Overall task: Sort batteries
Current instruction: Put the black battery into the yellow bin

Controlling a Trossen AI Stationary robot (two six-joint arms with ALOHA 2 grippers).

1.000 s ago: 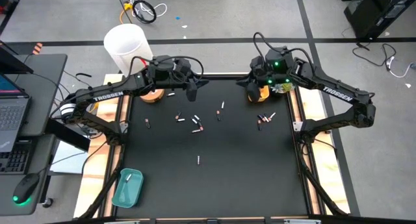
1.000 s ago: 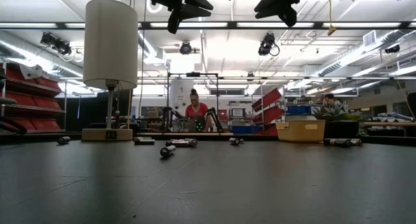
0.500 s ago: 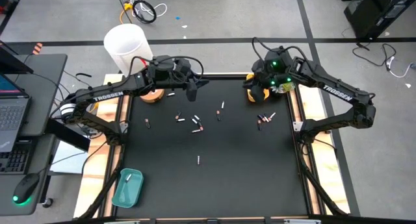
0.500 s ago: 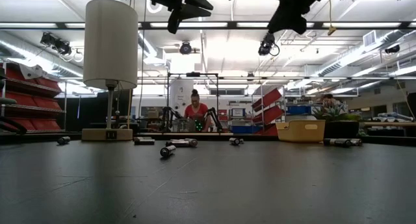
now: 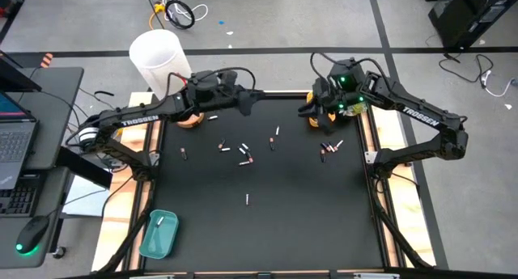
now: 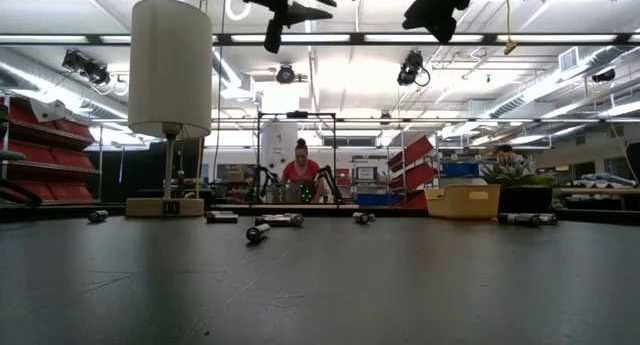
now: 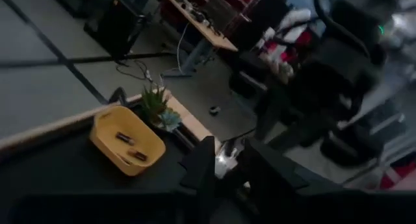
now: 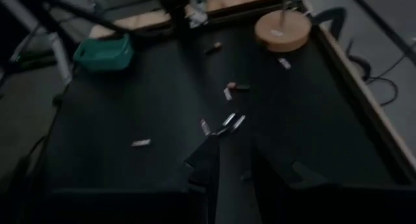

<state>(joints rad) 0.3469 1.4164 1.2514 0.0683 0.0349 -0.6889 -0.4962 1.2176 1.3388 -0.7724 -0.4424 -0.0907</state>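
Note:
Several batteries lie loose on the black mat [image 5: 267, 222], in a cluster at mid table [image 5: 243, 154] and another at the right [image 5: 328, 147]. My left gripper [image 5: 245, 103] hangs high over the mat's far edge, pointing level toward the right arm, open and empty. My right gripper [image 5: 312, 111] hangs high over the far right corner, above the yellow tray [image 7: 127, 141]. Two dark batteries lie in that tray. The teal tray [image 5: 158, 233] at the near left holds one white battery. My left gripper holds nothing between its two fingers, which point level toward the table's right side. The gripper is lifted well clear of the mat.
A lamp with a white shade [image 5: 159, 57] and a round wooden base [image 5: 188, 117] stands at the far left corner. A small plant [image 7: 156, 104] sits beside the yellow tray. Wooden rails [image 5: 378, 141] border the mat. A person sits far off in the room [image 6: 300, 175].
My left gripper has rolled about its own line and tipped up from slanting down to nearly level, pointing toward the right arm. My right gripper has rolled and tipped while staying over the far right corner. The batteries on the mat have kept still.

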